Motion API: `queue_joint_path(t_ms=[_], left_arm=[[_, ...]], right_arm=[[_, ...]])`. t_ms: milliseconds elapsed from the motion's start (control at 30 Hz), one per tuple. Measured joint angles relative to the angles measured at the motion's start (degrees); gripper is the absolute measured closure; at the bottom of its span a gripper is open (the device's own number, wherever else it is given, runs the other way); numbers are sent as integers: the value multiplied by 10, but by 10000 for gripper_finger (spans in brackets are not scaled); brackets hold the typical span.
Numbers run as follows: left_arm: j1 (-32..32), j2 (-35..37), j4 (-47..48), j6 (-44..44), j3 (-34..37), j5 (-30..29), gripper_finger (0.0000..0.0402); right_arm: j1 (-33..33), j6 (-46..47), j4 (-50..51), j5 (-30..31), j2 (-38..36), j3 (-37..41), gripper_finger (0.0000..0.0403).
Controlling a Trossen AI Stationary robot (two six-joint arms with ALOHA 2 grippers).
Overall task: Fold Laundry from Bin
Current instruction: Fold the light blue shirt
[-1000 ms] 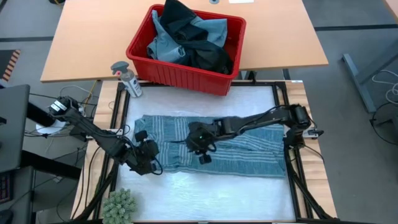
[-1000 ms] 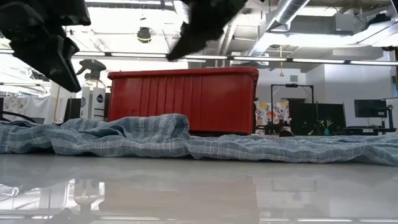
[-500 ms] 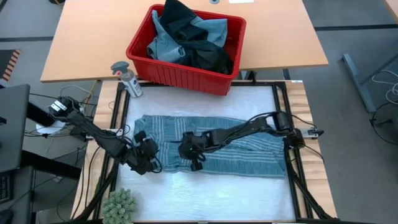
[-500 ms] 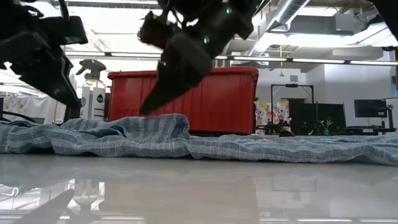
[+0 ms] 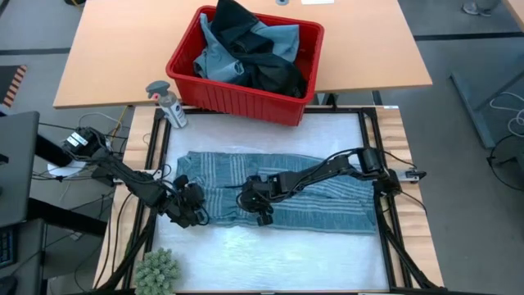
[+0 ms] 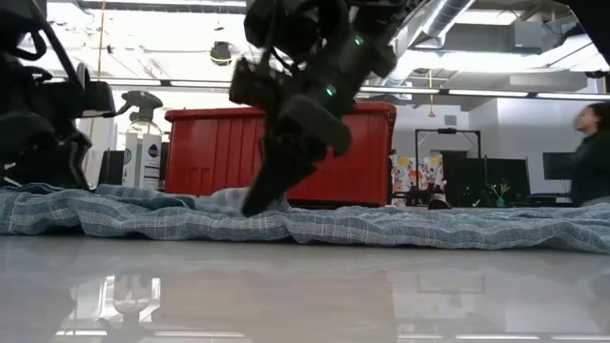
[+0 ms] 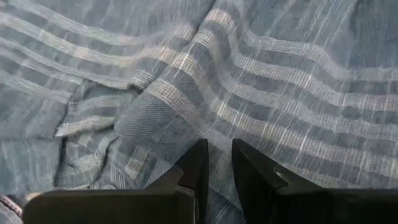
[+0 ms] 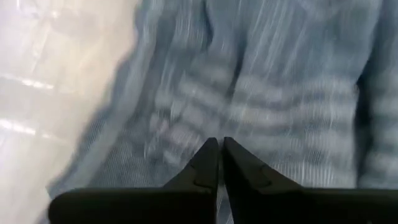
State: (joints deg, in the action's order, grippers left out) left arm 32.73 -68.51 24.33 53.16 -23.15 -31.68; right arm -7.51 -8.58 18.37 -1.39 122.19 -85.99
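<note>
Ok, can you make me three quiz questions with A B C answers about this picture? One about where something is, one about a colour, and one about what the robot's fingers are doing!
1. Where is the spray bottle?
A. Inside the bin
B. Beside the bin's corner, on the left arm's side
C. On the striped cloth

2. What colour is the bin?
A. Red
B. Green
C. Yellow

3. How are the right gripper's fingers?
A. Spread wide apart
B. Holding the bottle
C. Nearly together, down at the striped cloth

Answers:
1. B, the high view shows it standing just outside the bin.
2. A, its walls are bright red in both the high and low views.
3. C, the right wrist view shows only a thin gap between them over the cloth.
</note>
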Motion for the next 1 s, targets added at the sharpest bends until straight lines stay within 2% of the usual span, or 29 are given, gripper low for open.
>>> queue_joint_path(t_ms=[233,433,600,867,1000], left_arm=[[0,0,2,3,4,22,341],[0,8,31,-20,-54,34,358],[0,14,50,-59,-96,-11,383],[-2,11,44,-77,-92,-72,401],[-4,10,15,-68,-65,-92,401]], right_arm=[[4,-1,5,-2,0,16,371],[5,7,10,-3,-54,9,378],[9,4,-29,31,-88,7,375],[29,15,-81,31,-50,17,377],[31,16,-68,21,-35,33,376]])
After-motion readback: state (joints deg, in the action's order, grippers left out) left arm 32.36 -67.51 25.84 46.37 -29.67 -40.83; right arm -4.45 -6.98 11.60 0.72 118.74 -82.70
